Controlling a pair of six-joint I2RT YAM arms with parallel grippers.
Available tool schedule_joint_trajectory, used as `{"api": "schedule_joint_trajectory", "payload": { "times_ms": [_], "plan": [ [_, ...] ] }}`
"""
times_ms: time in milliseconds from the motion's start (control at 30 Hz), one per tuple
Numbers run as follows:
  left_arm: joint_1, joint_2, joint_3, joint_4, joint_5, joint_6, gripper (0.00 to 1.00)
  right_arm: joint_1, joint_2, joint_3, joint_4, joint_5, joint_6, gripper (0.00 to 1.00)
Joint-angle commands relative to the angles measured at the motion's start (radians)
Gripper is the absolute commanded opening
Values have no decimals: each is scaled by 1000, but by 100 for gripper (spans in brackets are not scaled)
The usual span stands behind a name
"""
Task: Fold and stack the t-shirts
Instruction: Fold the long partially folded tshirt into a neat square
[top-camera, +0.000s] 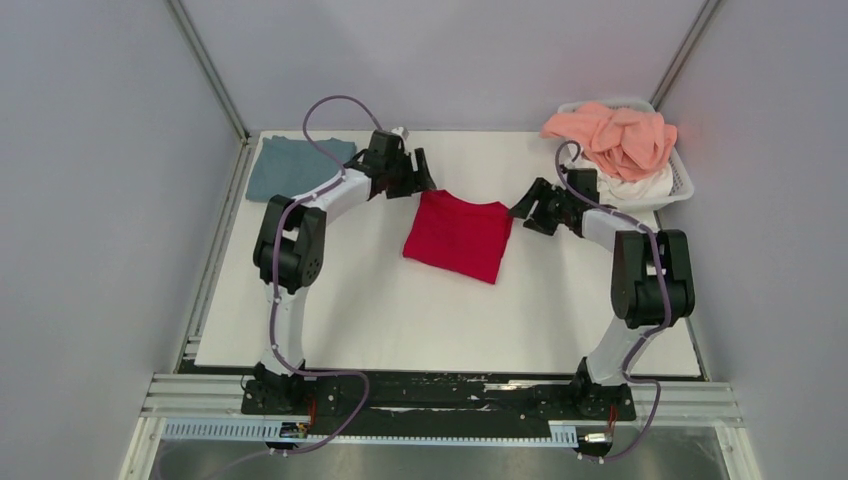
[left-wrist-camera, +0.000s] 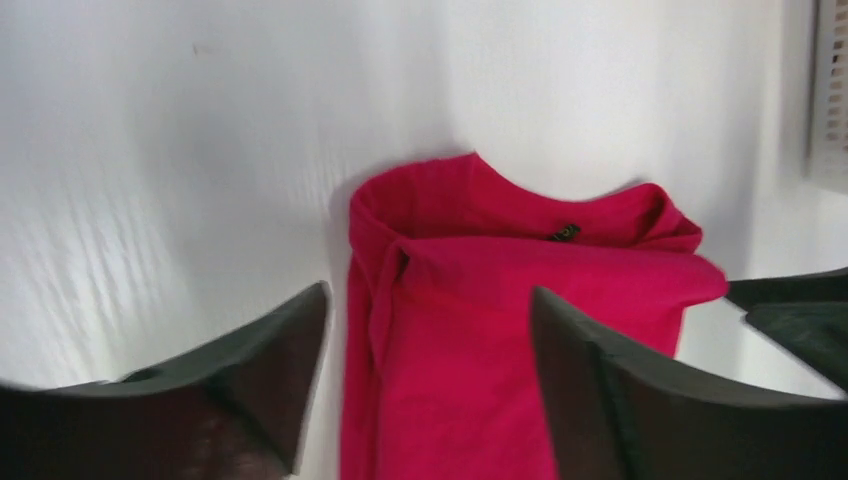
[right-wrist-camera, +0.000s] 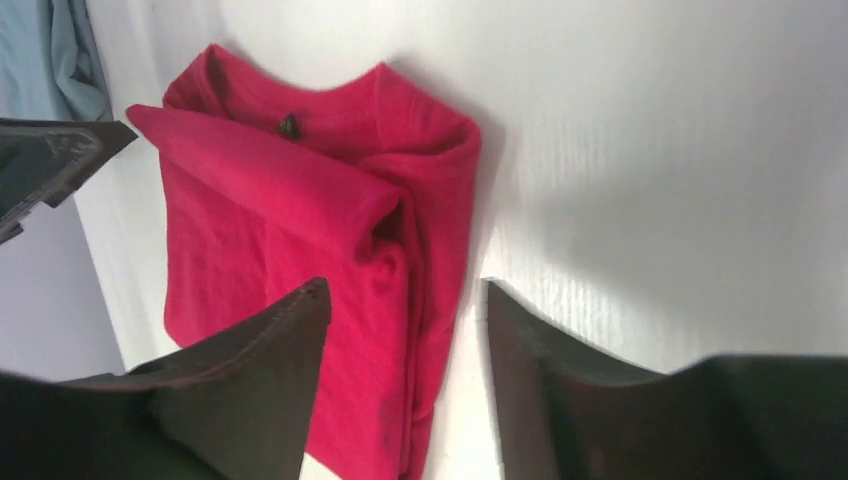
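A crimson red t-shirt (top-camera: 460, 233) lies folded on the white table, collar at the far edge. It also shows in the left wrist view (left-wrist-camera: 480, 340) and the right wrist view (right-wrist-camera: 300, 260). My left gripper (top-camera: 422, 172) is open and empty just above the shirt's far left corner. My right gripper (top-camera: 527, 212) is open and empty at the shirt's far right corner. A blue-grey t-shirt (top-camera: 290, 166) lies folded at the far left. A salmon pink t-shirt (top-camera: 615, 136) is heaped over a white one (top-camera: 640, 188) in the basket.
A white slatted basket (top-camera: 683, 178) stands at the far right corner of the table (top-camera: 420, 320). Grey walls close in the back and both sides. The arm bases sit on a black rail at the near edge.
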Motion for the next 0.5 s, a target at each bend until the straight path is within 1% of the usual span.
{"api": "schedule_joint_trajectory", "payload": {
  "times_ms": [0,67,133,167,233,267,333,400,467],
  "plan": [
    [28,0,120,-43,26,58,96,-12,-29,90,43,32,-7,64],
    [27,-33,122,-38,64,64,99,-6,-84,84,35,58,-13,76],
    [26,-79,82,-7,118,65,100,7,-153,52,35,62,-21,96],
    [25,-110,47,6,141,63,100,17,-178,29,36,57,-21,100],
    [22,-136,-5,43,230,62,100,46,-206,-10,53,21,-26,100],
    [21,-139,-18,64,280,54,100,57,-209,-27,64,-22,-23,100],
    [15,-130,-39,86,358,45,100,73,-200,-66,171,-98,35,100],
    [9,-97,-12,83,409,36,100,89,-166,-90,274,-156,100,100],
    [8,-47,32,66,445,30,100,108,-111,-57,288,-182,109,100]
  ]
}}
